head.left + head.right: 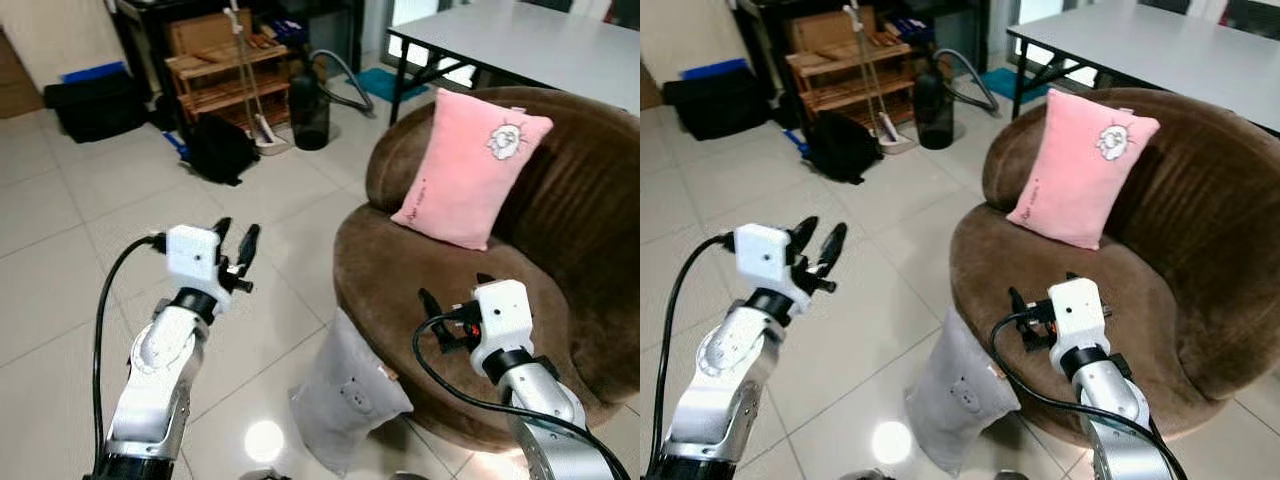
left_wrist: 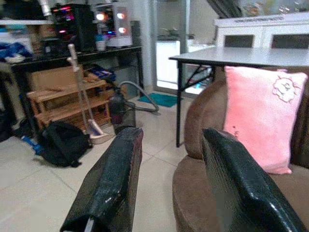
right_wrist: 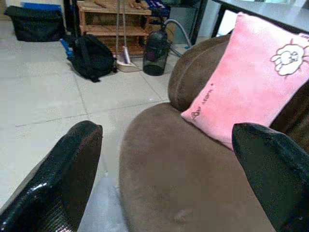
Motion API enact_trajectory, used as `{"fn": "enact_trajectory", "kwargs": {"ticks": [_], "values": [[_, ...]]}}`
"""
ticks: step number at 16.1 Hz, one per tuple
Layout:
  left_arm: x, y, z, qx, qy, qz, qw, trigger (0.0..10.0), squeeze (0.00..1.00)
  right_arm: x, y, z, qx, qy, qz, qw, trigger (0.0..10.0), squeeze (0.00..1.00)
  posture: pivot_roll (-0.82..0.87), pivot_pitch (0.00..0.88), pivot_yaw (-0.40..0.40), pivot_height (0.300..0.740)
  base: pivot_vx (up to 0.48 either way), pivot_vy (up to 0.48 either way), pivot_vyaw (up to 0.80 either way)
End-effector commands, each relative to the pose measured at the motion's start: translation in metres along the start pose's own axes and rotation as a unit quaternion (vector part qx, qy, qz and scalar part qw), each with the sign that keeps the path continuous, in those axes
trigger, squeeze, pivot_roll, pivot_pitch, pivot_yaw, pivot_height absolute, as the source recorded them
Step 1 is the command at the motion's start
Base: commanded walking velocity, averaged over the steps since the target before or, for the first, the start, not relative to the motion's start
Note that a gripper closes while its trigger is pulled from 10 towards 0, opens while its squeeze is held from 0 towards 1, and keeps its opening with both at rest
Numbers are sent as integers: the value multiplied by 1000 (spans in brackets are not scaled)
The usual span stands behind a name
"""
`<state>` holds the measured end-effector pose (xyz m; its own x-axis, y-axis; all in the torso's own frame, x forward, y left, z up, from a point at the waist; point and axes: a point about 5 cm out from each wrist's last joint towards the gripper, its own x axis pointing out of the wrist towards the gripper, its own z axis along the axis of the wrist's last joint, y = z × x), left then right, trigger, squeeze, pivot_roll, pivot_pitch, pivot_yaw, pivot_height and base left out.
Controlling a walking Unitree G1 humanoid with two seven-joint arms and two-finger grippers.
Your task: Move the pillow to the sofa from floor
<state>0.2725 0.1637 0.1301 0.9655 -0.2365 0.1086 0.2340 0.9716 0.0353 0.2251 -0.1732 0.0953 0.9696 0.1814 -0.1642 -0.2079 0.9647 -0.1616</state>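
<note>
Grey pillow (image 1: 345,395) is on the floor (image 1: 60,270) propped against the sofa's (image 1: 400,280) front edge, both pincers — left (image 1: 236,246), right (image 1: 455,300) — spread and empty up high, so a sloppy reach probably just topples it.

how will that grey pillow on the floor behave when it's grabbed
The grey pillow looks soft and stuffed, so it will probably sag around a pinch. It leans on the brown sofa edge, so a push may topple it onto the tiles. It is probably light for its bulk.
</note>
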Motion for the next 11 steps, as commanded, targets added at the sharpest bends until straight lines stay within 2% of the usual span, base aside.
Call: {"fn": "enact_trajectory", "kwargs": {"ticks": [1,4,7,11], "values": [[0,0,4,-9,-4,1,1000,10000,0,-1,-1,2,2,-7,5,1000,10000,0,-42,40,45,695,0,0,0],[-2,-3,1,-16,3,-4,1000,10000,0,-2,-1,2,-4,-6,12,1000,10000,0,-44,42,42,680,0,0,0],[-8,-5,-3,2,13,-11,1000,10000,0,-5,-2,1,-6,-7,16,1000,10000,0,-43,47,38,645,0,0,0],[-8,-5,-1,6,13,-8,1000,10000,0,-4,-2,2,-7,-7,21,1000,10000,0,-38,58,29,605,0,0,0]]}}
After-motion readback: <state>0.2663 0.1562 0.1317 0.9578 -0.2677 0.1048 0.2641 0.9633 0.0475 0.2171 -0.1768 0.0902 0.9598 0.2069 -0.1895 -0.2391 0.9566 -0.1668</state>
